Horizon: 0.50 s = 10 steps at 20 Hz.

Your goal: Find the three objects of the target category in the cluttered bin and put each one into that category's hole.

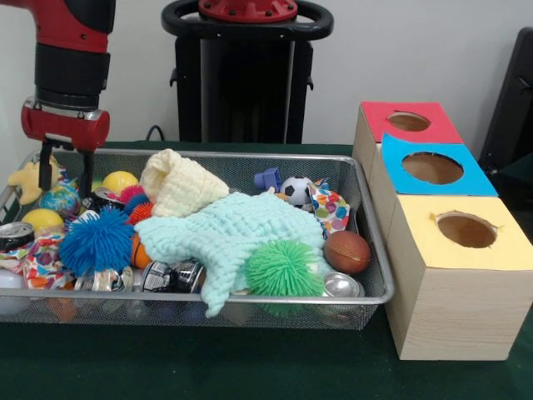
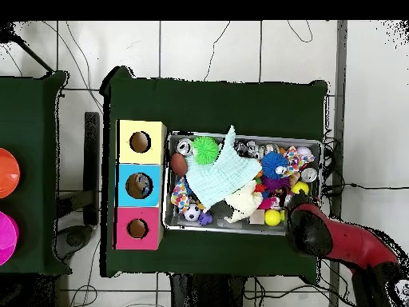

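My gripper [image 1: 67, 177] hangs open over the far left corner of the wire bin [image 1: 250, 297], fingers just above the clutter and holding nothing. Below it lie a globe ball [image 1: 60, 200], a yellow ball [image 1: 120, 181] and a yellow plush toy [image 1: 29, 182]. A blue spiky ball [image 1: 96, 242], a green spiky ball [image 1: 285, 268], a brown basketball [image 1: 346, 252] and a small soccer ball [image 1: 296, 190] also sit in the bin. Several cans [image 1: 171, 275] rest along the front. In the overhead view the arm [image 2: 319, 232] covers the bin's lower right corner and hides the gripper.
A mint cloth [image 1: 241, 233] and a cream knit cloth [image 1: 179, 185] cover the bin's middle. Beside the bin stand three boxes, each with a hole on top: red [image 1: 408, 122], blue [image 1: 432, 167], yellow [image 1: 466, 230]. They also show in the overhead view: yellow [image 2: 140, 142], blue [image 2: 139, 185], red [image 2: 137, 229].
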Each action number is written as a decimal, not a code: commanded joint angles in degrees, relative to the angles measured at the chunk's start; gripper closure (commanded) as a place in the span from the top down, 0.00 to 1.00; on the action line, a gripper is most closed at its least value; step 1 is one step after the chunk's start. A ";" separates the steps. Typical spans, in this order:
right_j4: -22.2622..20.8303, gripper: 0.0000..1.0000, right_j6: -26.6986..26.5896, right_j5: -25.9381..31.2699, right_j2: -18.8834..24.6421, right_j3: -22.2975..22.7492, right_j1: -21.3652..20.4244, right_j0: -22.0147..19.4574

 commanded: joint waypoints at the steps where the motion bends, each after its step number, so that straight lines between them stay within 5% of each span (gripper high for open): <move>1: 0.26 1.00 4.00 3.53 1.54 3.44 0.03 -1.31; 10: -0.48 1.00 4.49 1.78 -0.17 0.95 4.39 -0.47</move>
